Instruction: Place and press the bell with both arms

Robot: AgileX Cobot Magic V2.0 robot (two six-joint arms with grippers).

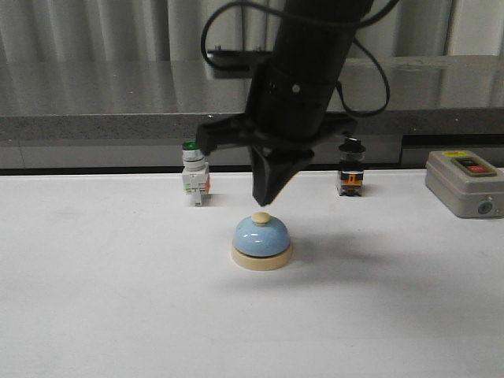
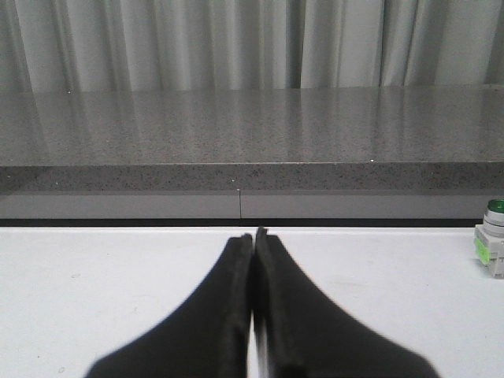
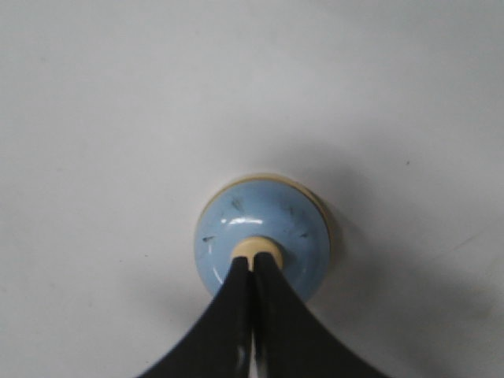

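The bell [image 1: 261, 236], with a light-blue dome, cream base and cream knob [image 1: 261, 217], stands upright on the white table near its middle. My right gripper [image 1: 261, 200] points straight down, shut and empty, its tip a small gap above the knob. In the right wrist view the shut fingertips [image 3: 253, 260] overlap the knob [image 3: 257, 247] on the bell [image 3: 264, 216]. My left gripper [image 2: 253, 235] is shut on nothing, held well above bare table facing the back ledge; it does not show in the front view.
A green-capped white switch [image 1: 194, 177] [image 2: 494, 248] stands behind the bell to the left, and a black switch [image 1: 350, 175] behind to the right. At the far right sits a grey box with a red button [image 1: 465, 183]. A grey stone ledge [image 1: 94, 102] runs along the back.
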